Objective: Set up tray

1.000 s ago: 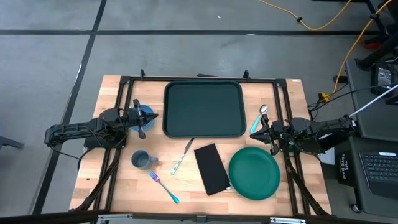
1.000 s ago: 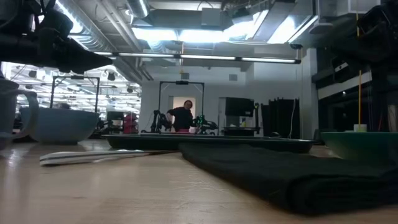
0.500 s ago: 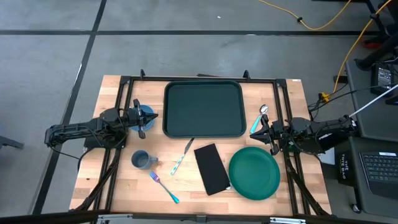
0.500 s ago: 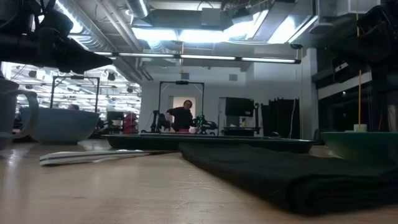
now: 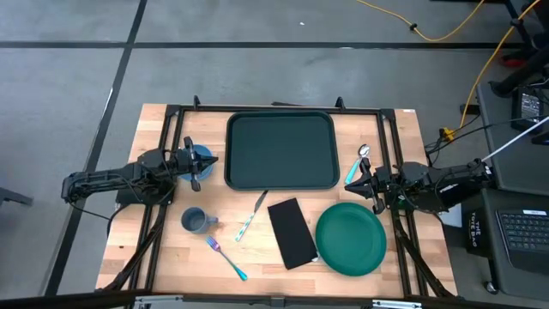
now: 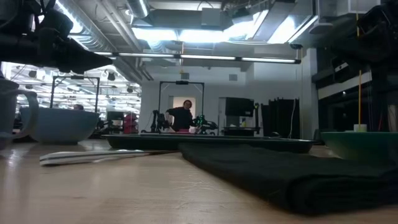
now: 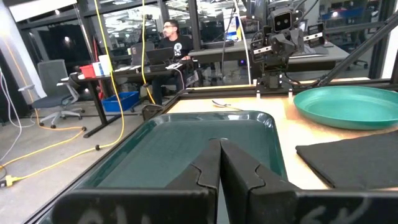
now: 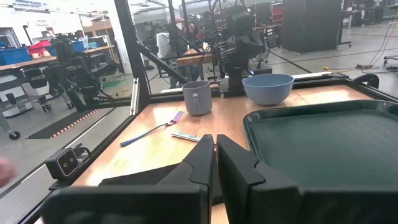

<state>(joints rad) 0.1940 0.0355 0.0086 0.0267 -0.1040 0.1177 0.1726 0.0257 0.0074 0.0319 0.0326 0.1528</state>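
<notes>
The dark green tray (image 5: 280, 150) lies flat on the far middle of the table, also in the left wrist view (image 7: 186, 146) and the right wrist view (image 8: 323, 134). My left gripper (image 5: 212, 160) hangs shut at the tray's left edge, over a blue bowl (image 5: 201, 158); its shut fingers (image 7: 219, 152) point level across the tray. My right gripper (image 5: 349, 182) is shut off the tray's near right corner, beside a teal-handled spoon (image 5: 356, 165) and above the green plate (image 5: 350, 238); its fingers (image 8: 214, 148) point toward the table's left.
On the near half lie a black napkin (image 5: 292, 232), a knife (image 5: 251, 216), a teal-handled fork (image 5: 225, 257) and a grey-blue mug (image 5: 196, 221). A dark frame runs around the table. A person (image 7: 169, 37) sits in the room beyond.
</notes>
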